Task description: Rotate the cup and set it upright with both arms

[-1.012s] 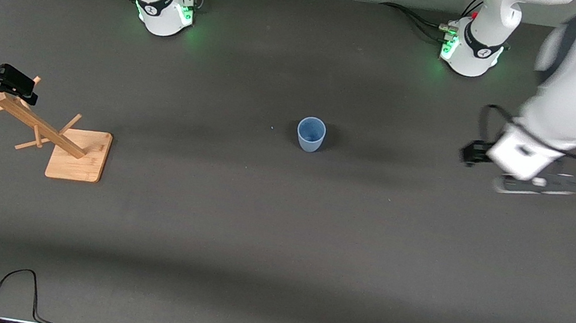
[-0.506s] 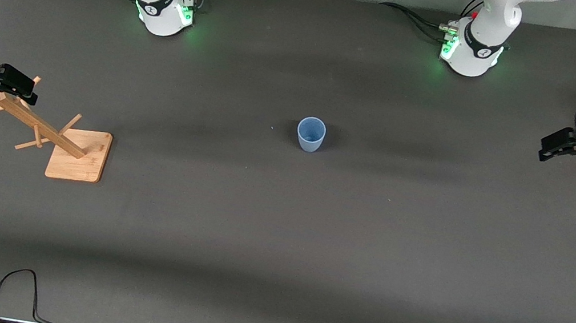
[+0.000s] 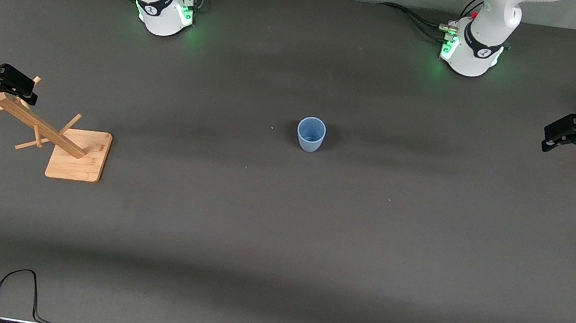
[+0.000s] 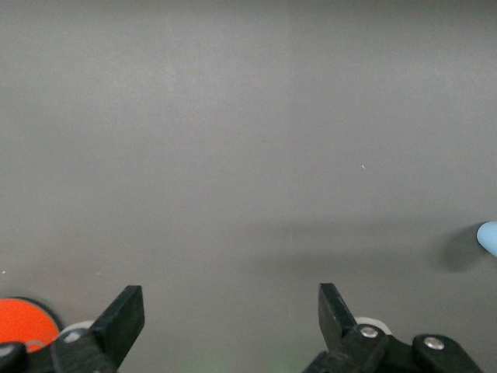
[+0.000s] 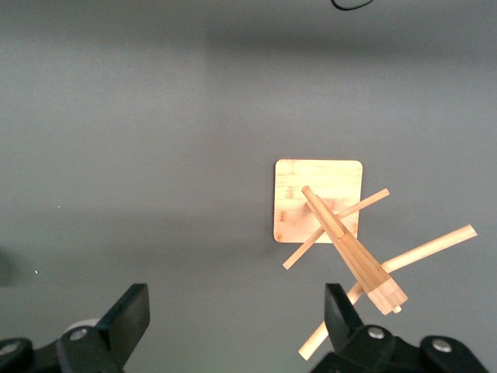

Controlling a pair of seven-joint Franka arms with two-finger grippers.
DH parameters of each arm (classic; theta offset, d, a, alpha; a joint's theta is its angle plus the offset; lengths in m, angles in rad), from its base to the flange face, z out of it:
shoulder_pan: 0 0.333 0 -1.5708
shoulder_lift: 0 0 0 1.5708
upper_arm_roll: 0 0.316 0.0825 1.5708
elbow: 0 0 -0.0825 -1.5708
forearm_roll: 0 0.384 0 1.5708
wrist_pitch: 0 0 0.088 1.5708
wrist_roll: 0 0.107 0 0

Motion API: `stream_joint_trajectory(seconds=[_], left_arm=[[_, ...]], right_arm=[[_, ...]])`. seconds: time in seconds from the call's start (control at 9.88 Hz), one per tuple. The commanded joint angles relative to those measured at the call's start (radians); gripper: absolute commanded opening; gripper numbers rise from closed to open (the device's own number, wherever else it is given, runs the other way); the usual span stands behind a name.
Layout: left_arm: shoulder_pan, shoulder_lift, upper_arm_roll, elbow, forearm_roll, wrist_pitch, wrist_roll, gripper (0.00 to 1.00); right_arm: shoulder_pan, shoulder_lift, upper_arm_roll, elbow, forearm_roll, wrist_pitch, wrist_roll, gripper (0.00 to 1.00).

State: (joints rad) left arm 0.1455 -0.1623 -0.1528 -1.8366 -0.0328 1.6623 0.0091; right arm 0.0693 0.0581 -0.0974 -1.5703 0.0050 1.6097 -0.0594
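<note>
Left gripper has swung away, open like right gripper — cup upright between them, light, slick; take its wall.

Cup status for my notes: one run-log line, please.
cup: upright, mid-table, untouched | left gripper: open, empty | right gripper: open, over rack

Matt plastic cup, pale wooden rack, matt grey table.

A small pale-blue plain plastic tumbler stands on the dark grey matte table cover, alongside a light tan bamboo peg rack, an orange-red cylinder and white arms with green-lit bases.
</note>
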Motion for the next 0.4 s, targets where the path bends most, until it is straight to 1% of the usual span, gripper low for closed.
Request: stream_joint_trajectory(seconds=[0.0,0.3], left_arm=[[0.002,-0.005,0.01,0.025,0.008,-0.044,0.023,1.0],[-0.001,0.012,0.007,0.025,0.024,-0.047,0.023,1.0]], right_arm=[[0.006,0.0,-0.008,0.003,-0.01,0.015,-0.023,1.0],[0.006,0.002,-0.008,-0.002,-0.01,0.022,-0.023,1.0]])
